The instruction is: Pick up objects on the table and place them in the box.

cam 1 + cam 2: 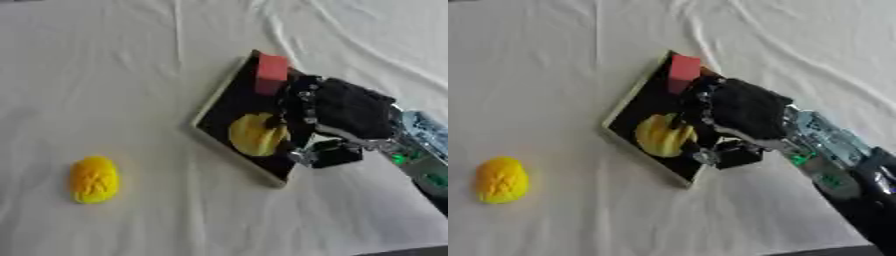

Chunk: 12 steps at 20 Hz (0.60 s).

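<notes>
On the left side of the white cloth (131, 75) lies a yellow fruit (94, 179) with a bumpy skin, alone and well apart from everything else. It is the one object seen outside the box.

Toward the middle stands the box (216, 105), a shallow tray with a black floor and a pale rim, set askew on the cloth. Inside it there are two things: a yellow banana-like object (255, 134) near the middle of the floor, and a red block (271, 73) at the far corner.

Over the right part of the box hangs the right hand (741, 112), black, with its arm coming in from the lower right. Its fingers (695, 107) are bent downward and their tips are at the yellow object or just beside it. Whether they grip it or only touch it cannot be told, because the hand covers the contact.

The step seems to be placing the yellow object into the box. To do it well, the hand should spread its fingers only when the object rests on the black floor, then rise straight up so that it does not drag the object or push the rim. After this the fruit on the left remains.

The count: one box, one red block, two yellow objects, one hand. The left hand is not seen.
</notes>
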Each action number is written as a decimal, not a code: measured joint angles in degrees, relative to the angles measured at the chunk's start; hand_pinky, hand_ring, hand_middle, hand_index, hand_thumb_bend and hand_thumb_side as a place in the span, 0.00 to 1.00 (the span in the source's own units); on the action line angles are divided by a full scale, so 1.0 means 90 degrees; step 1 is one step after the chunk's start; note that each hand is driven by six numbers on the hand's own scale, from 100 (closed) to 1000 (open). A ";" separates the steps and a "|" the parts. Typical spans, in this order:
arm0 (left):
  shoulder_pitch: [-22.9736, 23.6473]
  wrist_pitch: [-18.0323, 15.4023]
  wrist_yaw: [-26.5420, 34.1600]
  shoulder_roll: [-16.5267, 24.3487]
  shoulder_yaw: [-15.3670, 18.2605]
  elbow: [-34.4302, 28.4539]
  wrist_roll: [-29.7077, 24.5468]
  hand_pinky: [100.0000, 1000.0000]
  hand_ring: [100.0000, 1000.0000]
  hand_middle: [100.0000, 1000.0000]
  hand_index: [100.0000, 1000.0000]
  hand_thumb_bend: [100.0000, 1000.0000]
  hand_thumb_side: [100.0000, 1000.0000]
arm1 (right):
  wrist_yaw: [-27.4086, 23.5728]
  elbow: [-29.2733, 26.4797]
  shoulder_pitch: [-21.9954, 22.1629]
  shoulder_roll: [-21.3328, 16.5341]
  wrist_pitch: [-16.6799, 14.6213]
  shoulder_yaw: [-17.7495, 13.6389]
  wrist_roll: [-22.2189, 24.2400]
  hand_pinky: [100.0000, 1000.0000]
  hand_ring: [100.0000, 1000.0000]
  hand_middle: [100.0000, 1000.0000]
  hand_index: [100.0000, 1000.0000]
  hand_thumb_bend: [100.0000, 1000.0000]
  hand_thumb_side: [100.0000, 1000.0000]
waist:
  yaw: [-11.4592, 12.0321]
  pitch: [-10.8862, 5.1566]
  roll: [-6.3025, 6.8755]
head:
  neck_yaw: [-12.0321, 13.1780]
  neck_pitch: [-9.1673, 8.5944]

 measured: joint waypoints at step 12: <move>0.0016 0.0007 0.0029 -0.0025 -0.0002 0.0000 -0.0052 0.72 0.71 0.65 0.89 0.00 0.52 | 0.0507 -0.0348 0.0235 0.0011 0.0100 -0.0211 0.0201 0.91 0.94 0.84 0.94 0.00 0.16 | -0.0050 -0.0008 0.0004 | -0.0020 0.0000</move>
